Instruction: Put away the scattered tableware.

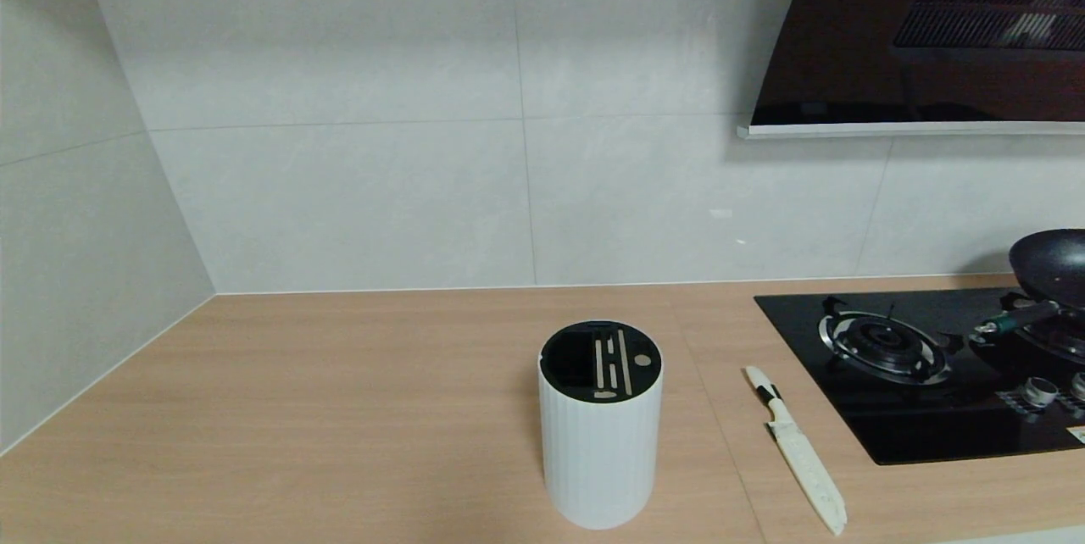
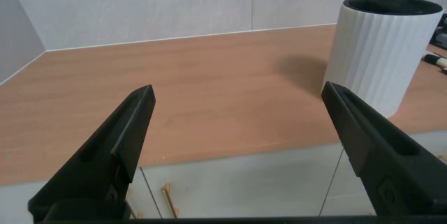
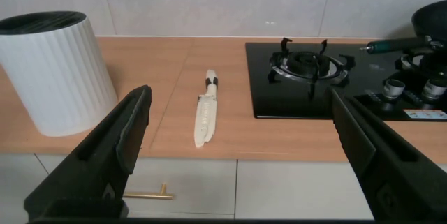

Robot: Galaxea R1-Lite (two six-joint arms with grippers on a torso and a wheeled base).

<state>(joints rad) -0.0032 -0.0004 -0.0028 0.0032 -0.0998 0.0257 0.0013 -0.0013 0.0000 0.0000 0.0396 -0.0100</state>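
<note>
One white knife [image 1: 794, 449] lies flat on the counter [image 1: 339, 408] btwn one ribbed white holder [image 1: 600, 434] and the stove [image 1: 924, 374], touching neither. Left gripper [image 2: 236, 93] & right gripper [image 3: 241, 97] — 2 total, both spread wide, empty.

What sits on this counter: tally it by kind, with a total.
White ribbed holder: 1
Knife: 1
Black pan: 1
Gas hob: 1
Total: 4
</note>
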